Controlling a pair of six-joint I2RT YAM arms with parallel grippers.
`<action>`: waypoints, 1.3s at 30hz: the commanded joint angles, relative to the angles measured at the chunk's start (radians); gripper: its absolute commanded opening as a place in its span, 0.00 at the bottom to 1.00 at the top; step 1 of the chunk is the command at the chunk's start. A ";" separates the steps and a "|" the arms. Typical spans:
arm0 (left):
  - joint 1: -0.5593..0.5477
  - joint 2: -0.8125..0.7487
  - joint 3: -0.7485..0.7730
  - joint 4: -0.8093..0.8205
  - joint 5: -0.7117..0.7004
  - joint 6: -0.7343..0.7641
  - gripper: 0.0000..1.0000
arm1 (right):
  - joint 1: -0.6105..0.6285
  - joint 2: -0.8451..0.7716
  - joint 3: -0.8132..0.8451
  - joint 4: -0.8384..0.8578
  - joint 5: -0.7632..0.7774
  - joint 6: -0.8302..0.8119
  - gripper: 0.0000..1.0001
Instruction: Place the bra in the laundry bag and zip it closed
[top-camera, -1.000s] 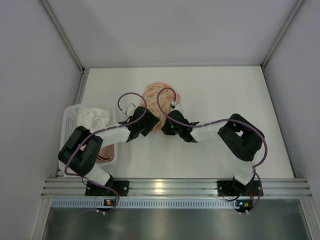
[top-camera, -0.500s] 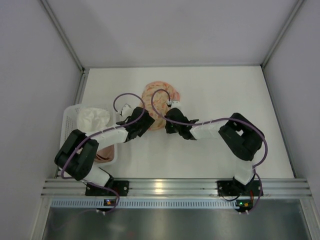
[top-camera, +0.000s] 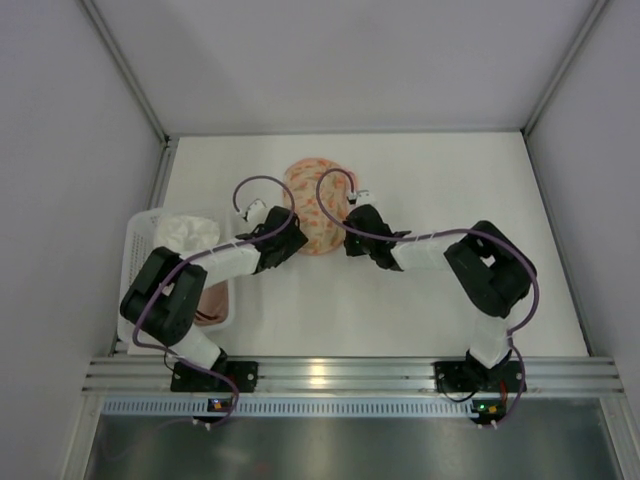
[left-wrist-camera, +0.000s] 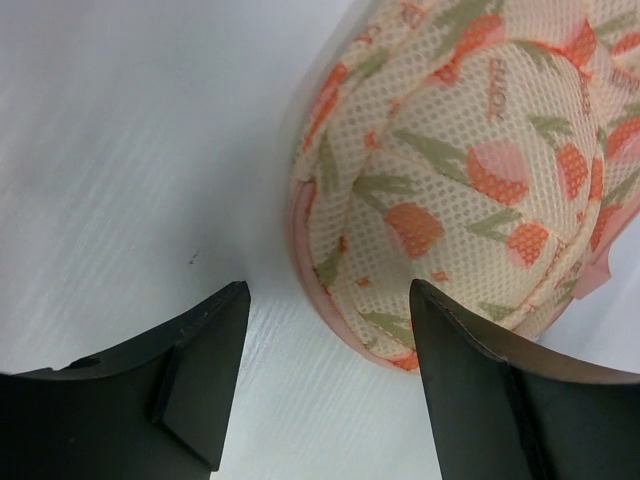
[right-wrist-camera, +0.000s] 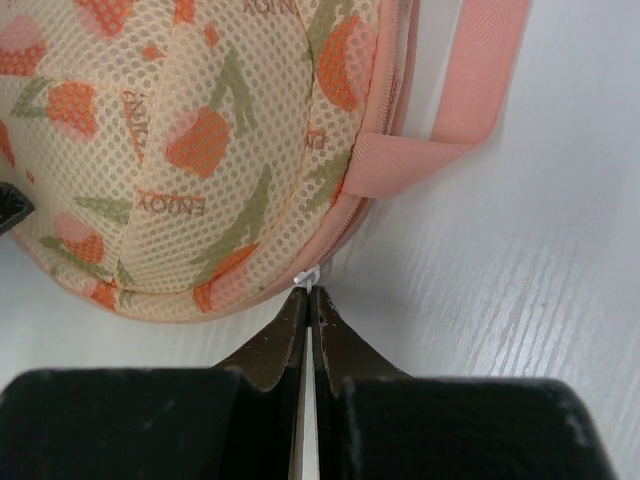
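- Two fingers of my right gripper (right-wrist-camera: 307, 300) are pressed flat together. The small white zip pull (right-wrist-camera: 307, 278) sits right at their tips, and I read that as a pinch on it, though the tab is tiny.
- Just past the pull is the laundry bag (right-wrist-camera: 180, 130), its floral mesh dome filling the wrist view ahead and to the left of the fingers. The pink zip edge (right-wrist-camera: 362, 205) runs away from the tips toward the loop strap (right-wrist-camera: 470, 70), which lies flat on the white table (right-wrist-camera: 530, 300).
- My left gripper (left-wrist-camera: 328, 295) stands spread and holds nothing. The bag's near lobe lies ahead of it, off-centre toward one finger at the rim; I cannot tell whether that finger touches.
- From above, the bag lies between the two grippers with its long axis running roughly away from the arm bases. The left arm is on its left flank and the right arm on its right.
- I cannot see the bra anywhere. The shell looks folded shut, so I judge it is inside.
- What matters for the next move is that the zip track curves round the rim away from the right fingertips. That arm is the one placed to pull, along the rim rather than across it, and the left is near enough to brace the lobe. I cannot tell how much of the zip is closed.
- Well to the left stands a white basket (top-camera: 140, 250) with a pale cloth (top-camera: 185, 235) in it, apart from the work.
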 joint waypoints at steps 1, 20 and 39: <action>0.006 0.023 0.050 -0.006 0.080 0.203 0.70 | 0.004 -0.019 -0.050 -0.047 -0.068 -0.017 0.00; -0.126 -0.342 0.011 -0.026 0.217 0.467 0.73 | 0.025 -0.185 -0.052 0.075 -0.331 0.247 0.00; -0.227 -0.348 -0.049 -0.017 0.174 1.000 0.64 | -0.010 -0.242 0.126 -0.251 -0.350 0.008 0.00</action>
